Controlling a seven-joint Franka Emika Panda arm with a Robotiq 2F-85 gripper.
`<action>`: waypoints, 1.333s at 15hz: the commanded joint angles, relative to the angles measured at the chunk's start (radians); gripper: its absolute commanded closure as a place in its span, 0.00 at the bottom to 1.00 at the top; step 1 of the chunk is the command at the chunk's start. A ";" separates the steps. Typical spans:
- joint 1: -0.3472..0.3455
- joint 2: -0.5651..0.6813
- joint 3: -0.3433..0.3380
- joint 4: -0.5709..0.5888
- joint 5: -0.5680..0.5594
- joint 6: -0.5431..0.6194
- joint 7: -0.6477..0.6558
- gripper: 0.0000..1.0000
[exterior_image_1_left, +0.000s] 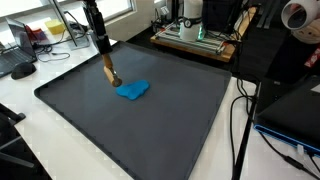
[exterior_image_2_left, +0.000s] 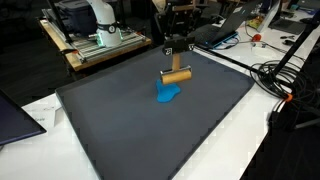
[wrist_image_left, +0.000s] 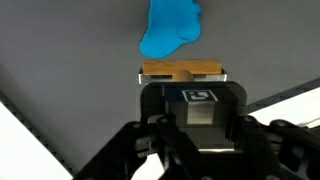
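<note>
Gripper (exterior_image_2_left: 177, 64) tight around wooden roller (exterior_image_2_left: 178, 76) — blue lump (exterior_image_2_left: 168, 95) just beside it.

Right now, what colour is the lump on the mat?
Bright blue; the lump shows best in wrist view.

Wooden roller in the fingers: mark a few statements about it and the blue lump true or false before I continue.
1. The fingers are shut on the wooden roller. True.
2. The blue lump lies on the bare white table. False: it lies on the dark mat.
3. The blue lump is clamped together with the roller. False: it lies free on the mat, close beside the roller.
4. The dark mat rests on a white table. True.
</note>
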 joint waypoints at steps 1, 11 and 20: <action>-0.030 0.045 0.002 0.075 0.093 -0.033 -0.115 0.77; -0.053 0.092 0.022 0.075 0.210 0.004 -0.311 0.77; -0.129 0.042 0.038 -0.069 0.373 0.083 -0.581 0.77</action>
